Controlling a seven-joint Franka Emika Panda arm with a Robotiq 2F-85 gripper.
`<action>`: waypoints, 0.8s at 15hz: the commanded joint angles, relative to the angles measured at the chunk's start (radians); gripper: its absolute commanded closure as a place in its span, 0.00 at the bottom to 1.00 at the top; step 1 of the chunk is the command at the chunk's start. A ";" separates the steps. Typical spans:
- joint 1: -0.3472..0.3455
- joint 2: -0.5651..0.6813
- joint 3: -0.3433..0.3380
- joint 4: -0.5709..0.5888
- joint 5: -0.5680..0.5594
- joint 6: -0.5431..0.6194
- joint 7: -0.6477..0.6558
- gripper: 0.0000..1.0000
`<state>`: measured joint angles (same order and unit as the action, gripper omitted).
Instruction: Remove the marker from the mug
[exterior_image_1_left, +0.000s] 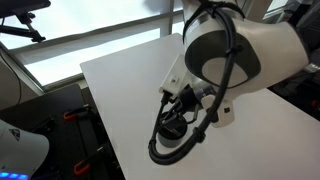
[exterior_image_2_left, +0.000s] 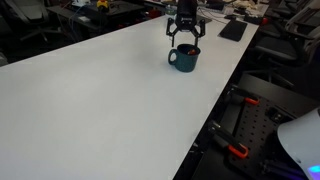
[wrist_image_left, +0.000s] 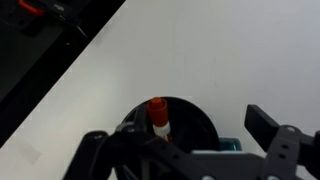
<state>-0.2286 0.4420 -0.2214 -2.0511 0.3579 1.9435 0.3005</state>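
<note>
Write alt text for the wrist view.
The hand, jaws wide apart, hangs directly over a dark mug that holds a marker, its red-orange end pointing toward the camera. The mug sits on a white table whose edge runs diagonally across the upper left.

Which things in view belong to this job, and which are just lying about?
Job: the marker, standing in the mug; the open gripper just above them.
Lying about: a flat black object on the table, beyond the mug.
</note>
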 joint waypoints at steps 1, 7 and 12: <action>-0.018 0.010 -0.008 0.019 -0.017 -0.041 -0.005 0.00; -0.018 0.050 -0.006 0.012 -0.026 0.000 -0.016 0.07; -0.003 0.061 0.008 -0.004 -0.061 0.069 -0.067 0.39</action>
<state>-0.2408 0.4875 -0.2209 -2.0508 0.3236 1.9644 0.2633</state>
